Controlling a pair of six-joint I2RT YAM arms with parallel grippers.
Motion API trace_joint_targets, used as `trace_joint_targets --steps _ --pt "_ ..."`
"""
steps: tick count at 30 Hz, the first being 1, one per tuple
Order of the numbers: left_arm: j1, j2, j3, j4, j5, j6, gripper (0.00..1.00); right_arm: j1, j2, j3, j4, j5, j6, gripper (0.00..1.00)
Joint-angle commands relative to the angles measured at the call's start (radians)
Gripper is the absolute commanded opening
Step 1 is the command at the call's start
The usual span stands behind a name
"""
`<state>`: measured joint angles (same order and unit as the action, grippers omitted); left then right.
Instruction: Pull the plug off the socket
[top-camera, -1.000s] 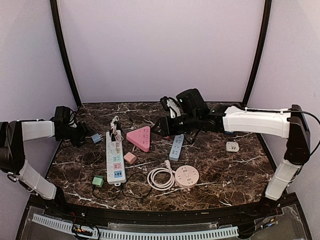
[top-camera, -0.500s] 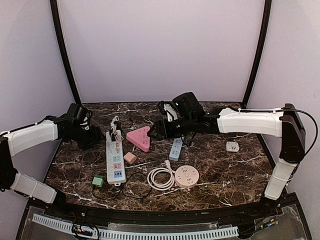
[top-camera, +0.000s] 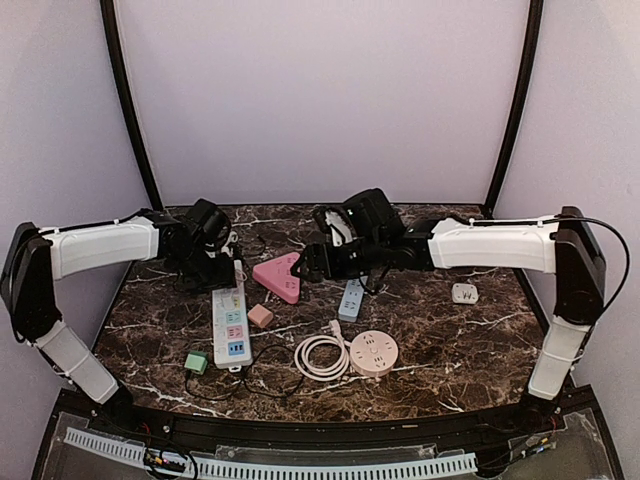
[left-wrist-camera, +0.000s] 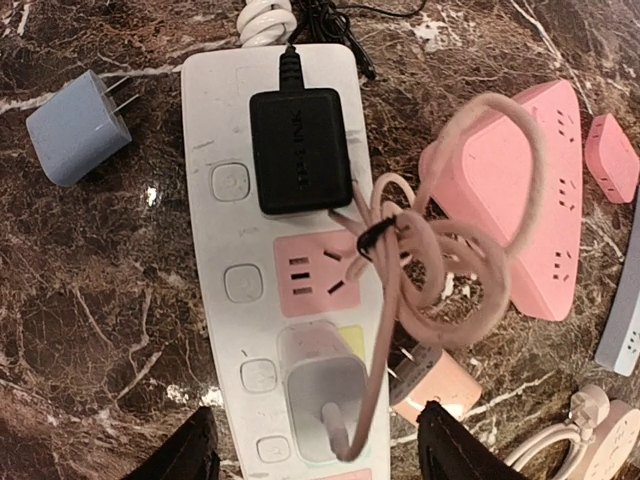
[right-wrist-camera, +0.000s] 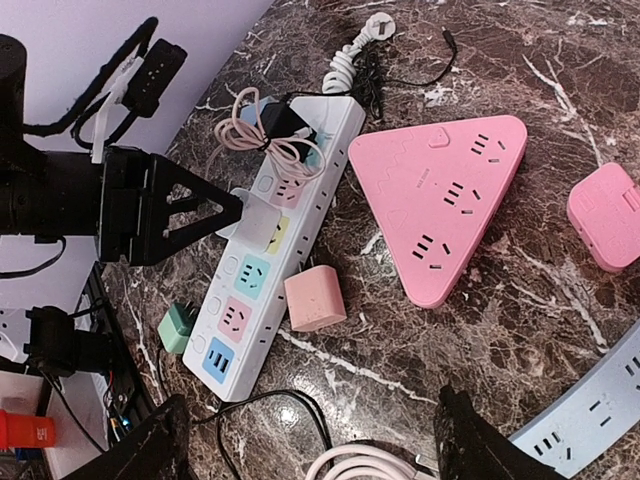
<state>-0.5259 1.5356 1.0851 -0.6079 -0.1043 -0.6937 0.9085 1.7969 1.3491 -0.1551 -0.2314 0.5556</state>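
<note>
Dark marble surface: left claw spread wide over white plug in white power strip; right claw likewise spread, empty, above pink strip.

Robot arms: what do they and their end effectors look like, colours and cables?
The left arm and right arm have white boxy link shells with black joints, and a thin black cable runs along each. The left end effector and right end effector are black, each with two wedge-shaped fingers. No legible markings.
</note>
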Motion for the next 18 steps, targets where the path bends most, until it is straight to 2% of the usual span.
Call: trace_joint_targets --steps 1,8,14,18 --pt "-0.003 0.071 0.072 -0.089 -0.082 0.001 0.65 -0.008 0.021 0.025 0.046 -0.002 0.014 0.8" --pt "-0.006 0.169 0.149 -0.109 -0.066 0.022 0.52 -0.008 0.076 0.056 0.074 -0.048 0.035 0.78" --pt "-0.016 0.198 0.165 -0.135 -0.043 0.031 0.46 -0.008 0.149 0.1 0.106 -0.105 0.058 0.74" --pt "-0.02 0.212 0.167 -0.142 -0.033 0.034 0.37 -0.008 0.226 0.148 0.127 -0.16 0.091 0.7"
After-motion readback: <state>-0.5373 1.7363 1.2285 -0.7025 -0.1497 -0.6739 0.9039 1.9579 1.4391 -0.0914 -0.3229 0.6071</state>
